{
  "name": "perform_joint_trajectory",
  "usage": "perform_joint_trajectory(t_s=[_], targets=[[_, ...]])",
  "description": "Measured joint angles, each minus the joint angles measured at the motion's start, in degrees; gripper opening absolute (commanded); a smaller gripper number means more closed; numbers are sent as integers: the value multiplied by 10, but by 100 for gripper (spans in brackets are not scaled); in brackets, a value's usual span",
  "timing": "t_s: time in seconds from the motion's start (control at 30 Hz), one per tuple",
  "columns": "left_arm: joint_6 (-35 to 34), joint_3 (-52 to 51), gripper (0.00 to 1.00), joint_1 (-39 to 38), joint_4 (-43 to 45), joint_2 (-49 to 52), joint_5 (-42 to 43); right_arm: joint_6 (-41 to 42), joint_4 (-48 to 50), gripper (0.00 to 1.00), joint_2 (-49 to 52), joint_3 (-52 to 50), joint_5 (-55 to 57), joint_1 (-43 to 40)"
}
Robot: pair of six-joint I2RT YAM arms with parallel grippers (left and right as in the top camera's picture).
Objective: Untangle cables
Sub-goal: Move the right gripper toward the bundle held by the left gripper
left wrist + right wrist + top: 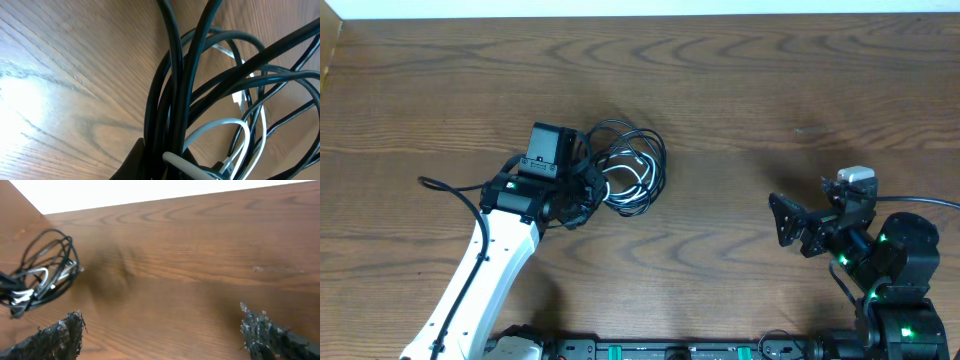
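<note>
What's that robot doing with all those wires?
It is trying to untangle the cables. The left gripper is shut on one edge of the bundle, where the thin black cable and the white cable are looped together above the wooden table. The right gripper sits open off to the side, holding nothing. Nothing has been pulled apart yet.

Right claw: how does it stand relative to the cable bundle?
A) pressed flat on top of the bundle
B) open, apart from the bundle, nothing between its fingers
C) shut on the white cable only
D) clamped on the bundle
B: in the right wrist view the right claw has its fingers spread wide over bare table, and the cable bundle lies well apart from it.
</note>
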Motion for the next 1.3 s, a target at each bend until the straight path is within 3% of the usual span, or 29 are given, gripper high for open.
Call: perform_joint_trajectory(t_s=[0.43, 0.67, 1.0, 1.3], targets=[[-101, 0, 7, 11, 3, 0, 143, 153, 86, 99, 0, 0, -54, 0], [-120, 0, 7, 11, 30, 0, 192, 222, 104, 98, 8, 0, -95, 0], [-148, 0, 7, 11, 52, 0, 215, 270, 138, 94, 95, 1, -137, 17], [-197, 0, 7, 11, 53, 0, 230, 350, 288, 93, 208, 2, -151, 115]])
